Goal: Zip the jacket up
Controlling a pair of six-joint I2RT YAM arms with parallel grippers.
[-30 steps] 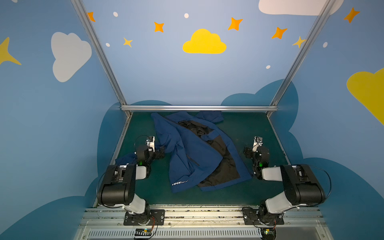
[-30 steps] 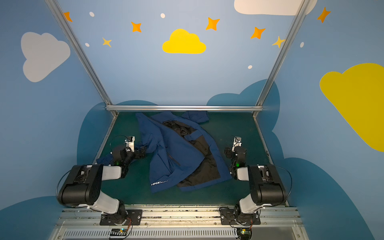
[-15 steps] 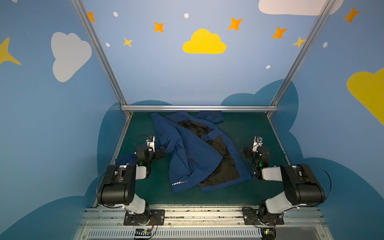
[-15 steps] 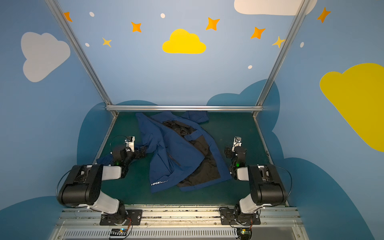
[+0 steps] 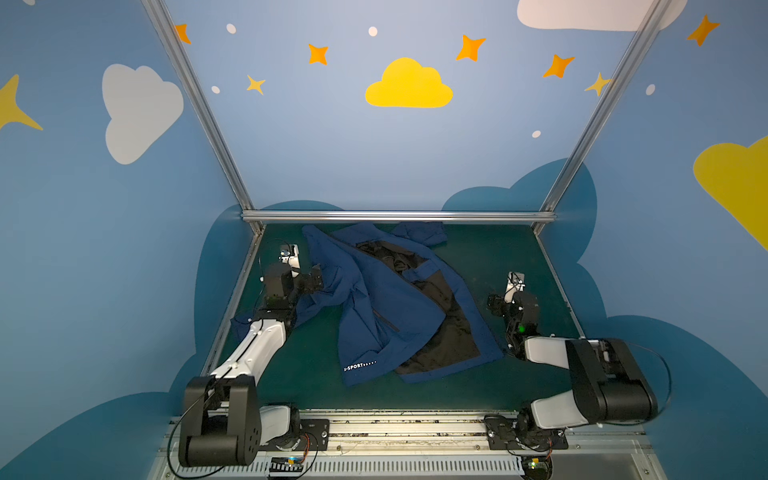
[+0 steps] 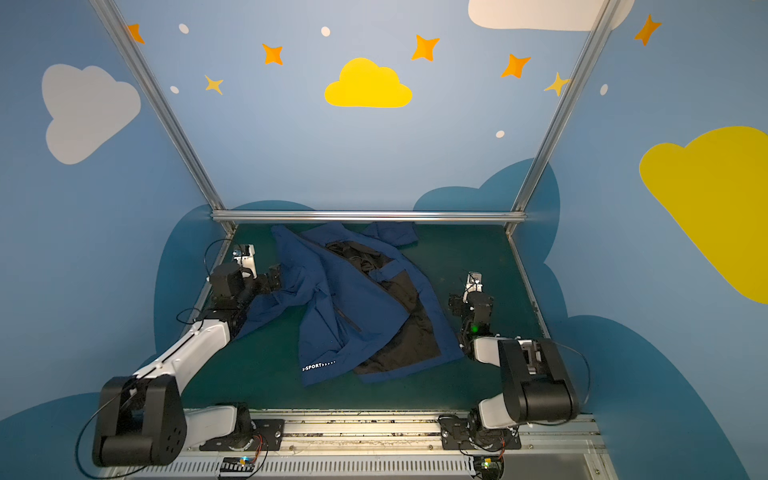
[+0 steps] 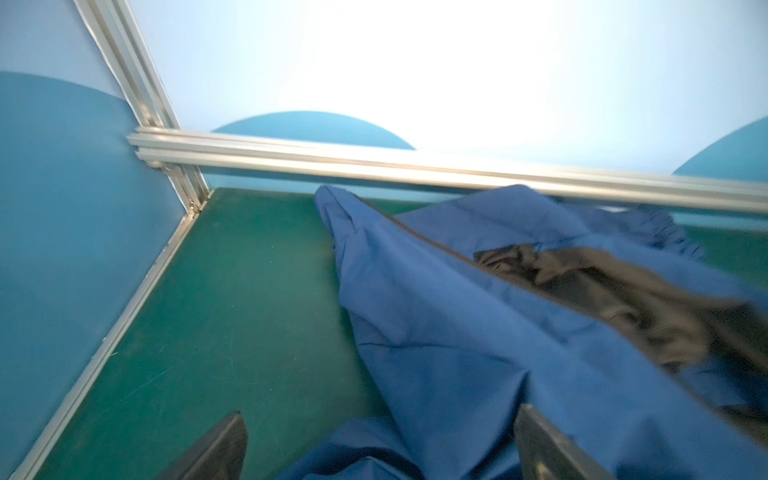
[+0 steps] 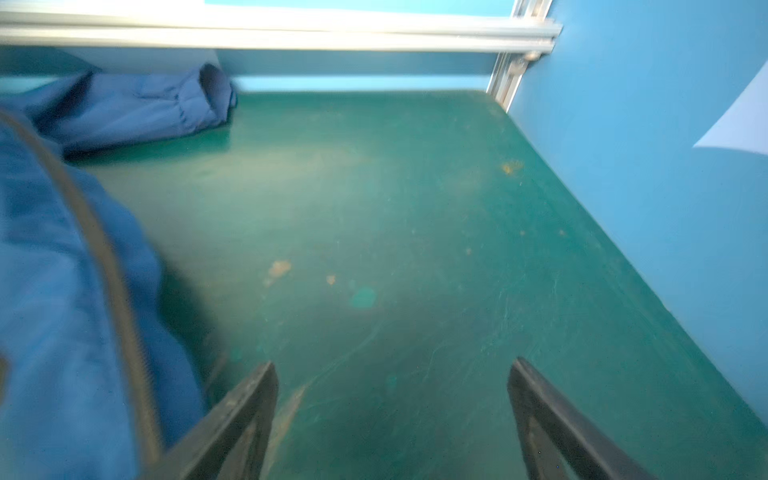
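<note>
1. By the left edge of the dark green tabletop [image 5: 490, 257] [image 6: 457, 257] [image 7: 228, 291] [image 8: 415, 208]: black left gripper [image 5: 313, 280] [image 6: 276, 278] [image 7: 378, 432], low over the surface and aimed toward the middle. Jaws spread wide, clamped on nothing. In the left wrist view, blue sleeve cloth lying between the two dark fingers [image 7: 216, 449]; whether it touches them, cannot tell.
2. Across the middle of the tabletop, from the far edge down toward the near edge: large navy blue long-sleeved jacket [image 5: 386, 303] [image 6: 349, 299] [image 7: 457, 332] [image 8: 62, 270], crumpled and lying flat.
   - Front unzipped, with the black inner lining [image 5: 440, 316] [image 6: 403, 316] [image 7: 623, 291] showing on its right half.
   - One sleeve [image 5: 324, 299] [image 6: 270, 307] trailing toward the left edge, under the left arm.
   - Gathered cuff [image 5: 424, 232] [image 8: 208, 91] close to the far edge.
   - Small white "SPORT" lettering [image 5: 359, 365] [image 6: 318, 365] on the hem corner nearest the near edge.
   - Dark zipper teeth [image 7: 436, 245] [image 8: 112, 270] running along the open front edges.
3. Near the right edge: black right gripper [image 5: 494, 303] [image 6: 455, 305] [image 8: 392, 365], just beside the jacket's right border and apart from it. Jaws well apart, only bare green surface between them.
</note>
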